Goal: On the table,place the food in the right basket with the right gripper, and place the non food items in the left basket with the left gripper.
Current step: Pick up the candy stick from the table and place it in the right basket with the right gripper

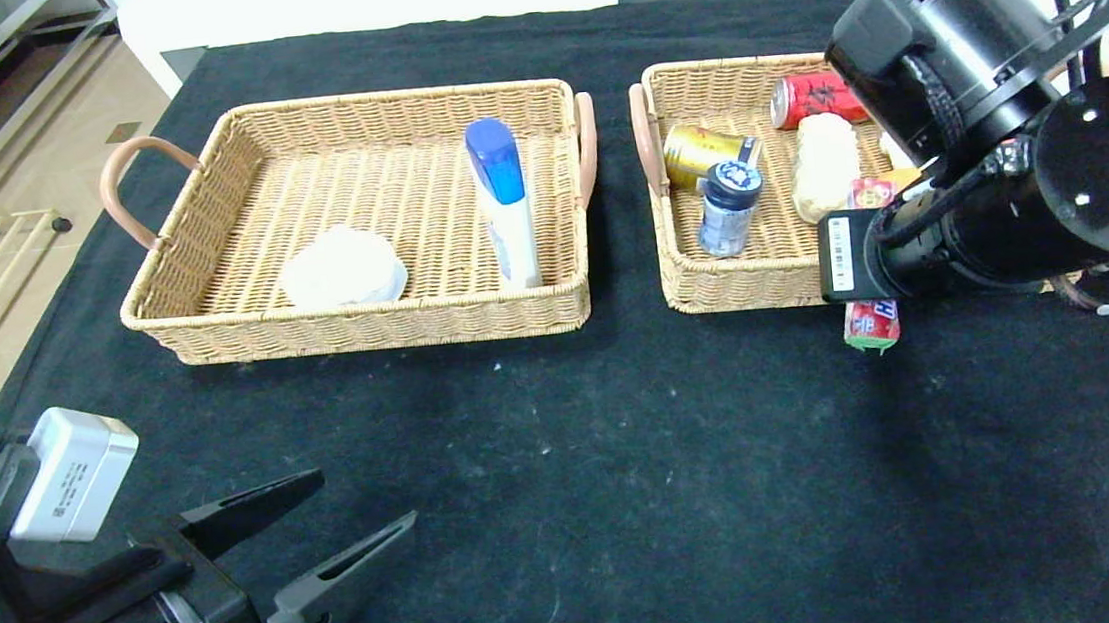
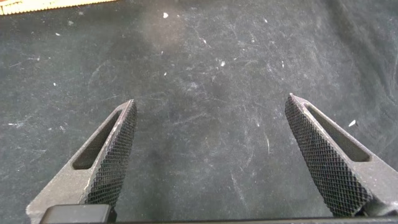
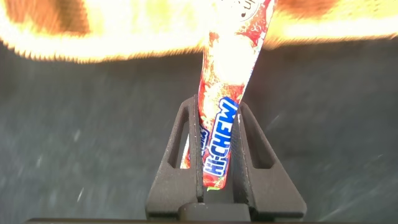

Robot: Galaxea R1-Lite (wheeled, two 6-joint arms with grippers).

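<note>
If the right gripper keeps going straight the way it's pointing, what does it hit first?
Most likely the near wall of the right basket, straight ahead of the right gripper, which is shut on the Hi-Chew candy. Its height relative to the rim is unclear.

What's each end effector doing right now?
Left end effector: open, empty, low over the table.
Right end effector: shut on the Hi-Chew candy pack, beside the right basket.

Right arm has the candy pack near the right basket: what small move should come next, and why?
Probably carry it forward over the right basket rim. The right end effector is shut on the candy pack, which hangs just outside the near wall above the cloth.
</note>
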